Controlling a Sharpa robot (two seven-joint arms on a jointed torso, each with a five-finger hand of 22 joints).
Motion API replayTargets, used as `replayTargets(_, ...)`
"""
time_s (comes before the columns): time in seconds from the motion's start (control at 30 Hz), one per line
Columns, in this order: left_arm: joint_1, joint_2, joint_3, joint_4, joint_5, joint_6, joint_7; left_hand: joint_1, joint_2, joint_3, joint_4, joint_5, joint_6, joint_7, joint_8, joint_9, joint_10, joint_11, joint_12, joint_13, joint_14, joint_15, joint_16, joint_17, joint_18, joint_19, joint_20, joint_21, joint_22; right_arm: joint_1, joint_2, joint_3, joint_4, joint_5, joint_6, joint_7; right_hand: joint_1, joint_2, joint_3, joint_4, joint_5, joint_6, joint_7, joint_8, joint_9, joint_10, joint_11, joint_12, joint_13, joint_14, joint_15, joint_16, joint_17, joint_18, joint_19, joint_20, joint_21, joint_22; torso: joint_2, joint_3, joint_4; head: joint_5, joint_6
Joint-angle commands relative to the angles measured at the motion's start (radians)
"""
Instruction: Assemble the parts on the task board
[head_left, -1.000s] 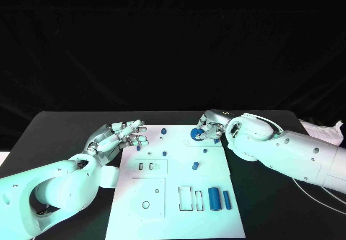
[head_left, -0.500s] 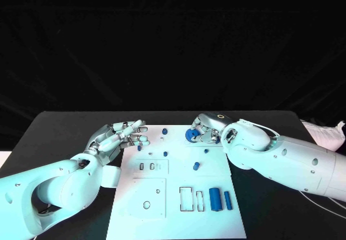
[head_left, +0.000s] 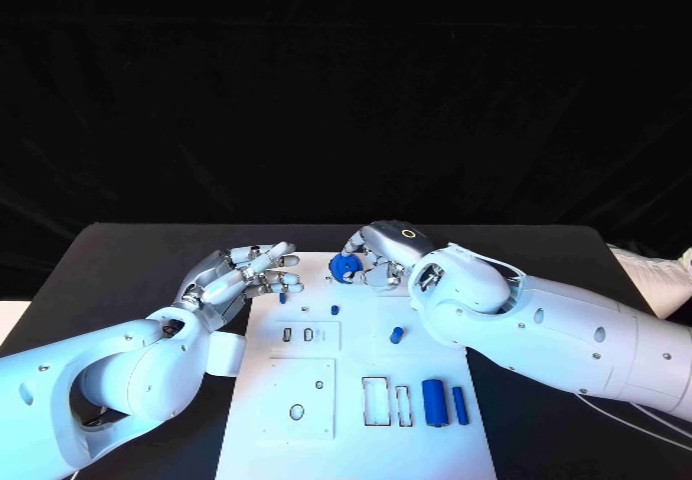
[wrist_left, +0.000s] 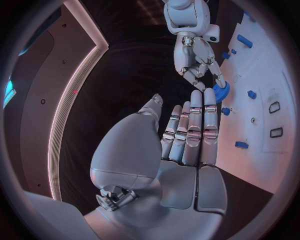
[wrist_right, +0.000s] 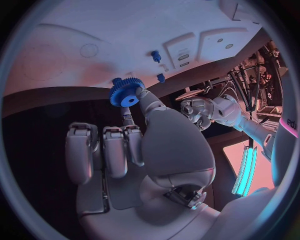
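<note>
Over the black table, the right hand pinches a blue gear at its fingertips.

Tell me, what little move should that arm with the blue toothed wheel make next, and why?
Probably lower it toward a peg: the right hand pinches the blue toothed gear above the far end of the white task board, where small blue pegs stand.

The left hand stretches its fingers straight and close together, holding nothing. Beyond them the right hand pinches a blue gear over the white board — small blue pegs dot it.
</note>
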Motion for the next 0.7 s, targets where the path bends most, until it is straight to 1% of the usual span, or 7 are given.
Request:
replayTargets(0.03, 0.001, 0.004, 0.001, 0.000, -0.004, 0.026, 0.009, -0.003, 0.010, -0.001, -0.006, 0.003, -0.004, 0.001, -0.005, -0.001, -0.003, -0.001, -0.006, 0.000, 0.002, 0.003, -0.004, 0.001, 0.018, 0.001, 0.004, 0.005, -0.001, 0.000, 0.031, -0.002, -0.031, -0.025, -0.021, 0.017, -0.010, 0.006, 0.008, 0.001, 0.007, 0.033, -0.023, 0.005, 0.021, 0.049, -0.007, 0.002, 0.175, 0.081, -0.006, 0.004, 0.128, -0.015, 0.019, -0.005, 0.006, 0.029, 0.001, -0.0001, 0.0003, 0.005, -0.001)
replayTargets(0.17, 0.001, 0.007, 0.001, -0.001, -0.004, 0.027, 0.009, -0.004, 0.010, -0.001, -0.006, 0.003, -0.004, 0.001, -0.005, -0.001, -0.003, -0.001, -0.006, 0.000, 0.002, 0.003, -0.004, 0.002, 0.018, 0.000, 0.004, 0.005, -0.001, -0.002, 0.076, -0.008, -0.073, -0.022, -0.018, 0.026, -0.011, 0.005, 0.012, 0.001, 0.007, 0.032, -0.022, 0.003, 0.021, 0.050, -0.007, 0.002, 0.176, 0.081, -0.006, 0.004, 0.129, -0.015, 0.019, -0.005, 0.006, 0.029, 0.001, 0.0006, 0.0019, 0.009, -0.004)
replayTargets(0.27, 0.001, 0.008, 0.001, -0.002, -0.004, 0.027, 0.009, -0.004, 0.010, -0.001, -0.006, 0.003, -0.004, 0.001, -0.005, -0.001, -0.003, -0.001, -0.006, 0.000, 0.002, 0.003, -0.004, 0.002, 0.018, 0.000, 0.004, 0.005, -0.001, -0.004, 0.099, -0.010, -0.095, -0.021, -0.012, 0.028, -0.012, 0.005, 0.014, 0.001, 0.007, 0.031, -0.021, 0.001, 0.021, 0.050, -0.006, 0.003, 0.177, 0.081, -0.006, 0.005, 0.130, -0.015, 0.019, -0.004, 0.006, 0.029, 0.002, -0.0001, 0.0059, 0.008, -0.004)
replayTargets(0.33, 0.001, 0.008, 0.001, -0.002, -0.004, 0.027, 0.009, -0.004, 0.010, -0.001, -0.006, 0.003, -0.004, 0.001, -0.005, -0.001, -0.003, -0.001, -0.006, 0.000, 0.002, 0.003, -0.004, 0.002, 0.018, 0.000, 0.004, 0.005, -0.001, -0.005, 0.109, -0.012, -0.106, -0.020, -0.007, 0.028, -0.012, 0.005, 0.015, 0.001, 0.006, 0.030, -0.021, 0.000, 0.021, 0.050, -0.006, 0.003, 0.176, 0.081, -0.006, 0.004, 0.130, -0.015, 0.019, -0.004, 0.006, 0.030, 0.003, -0.0009, 0.0065, 0.007, -0.001)
replayTargets(0.57, 0.001, 0.009, 0.001, 0.000, -0.004, 0.026, 0.008, -0.004, 0.010, -0.001, -0.006, 0.003, -0.004, 0.001, -0.005, -0.001, -0.003, -0.001, -0.006, 0.000, 0.002, 0.003, -0.004, 0.002, 0.018, 0.000, 0.004, 0.005, -0.001, -0.005, 0.134, -0.018, -0.139, -0.017, 0.021, 0.027, -0.018, 0.000, 0.021, 0.001, 0.002, 0.026, -0.018, -0.006, 0.022, 0.049, -0.004, 0.001, 0.176, 0.081, -0.004, 0.005, 0.131, -0.015, 0.020, -0.003, 0.008, 0.033, 0.002, -0.0008, 0.0024, 0.012, -0.004)
replayTargets(0.63, 0.001, 0.010, 0.001, 0.000, -0.004, 0.026, 0.008, -0.004, 0.010, -0.001, -0.006, 0.003, -0.004, 0.001, -0.005, -0.001, -0.003, -0.001, -0.006, 0.000, 0.002, 0.003, -0.004, 0.002, 0.018, 0.000, 0.004, 0.005, -0.001, -0.006, 0.139, -0.020, -0.145, -0.015, 0.032, 0.028, -0.019, -0.001, 0.022, 0.001, 0.001, 0.025, -0.017, -0.007, 0.022, 0.049, -0.003, 0.001, 0.176, 0.081, -0.003, 0.004, 0.130, -0.016, 0.021, -0.003, 0.008, 0.034, 0.003, 0.0010, 0.0035, 0.010, -0.003)
replayTargets(0.7, 0.001, 0.011, 0.001, 0.000, -0.004, 0.026, 0.008, -0.004, 0.010, -0.001, -0.006, 0.003, -0.004, 0.001, -0.005, -0.001, -0.003, -0.001, -0.006, 0.000, 0.002, 0.003, -0.004, 0.002, 0.018, 0.000, 0.004, 0.005, -0.001, -0.006, 0.142, -0.022, -0.148, -0.014, 0.041, 0.029, -0.020, -0.002, 0.023, 0.001, 0.000, 0.024, -0.017, -0.009, 0.022, 0.048, -0.003, 0.001, 0.176, 0.081, -0.003, 0.005, 0.131, -0.016, 0.022, -0.003, 0.010, 0.037, 0.003, 0.0012, 0.0047, 0.009, 0.004)
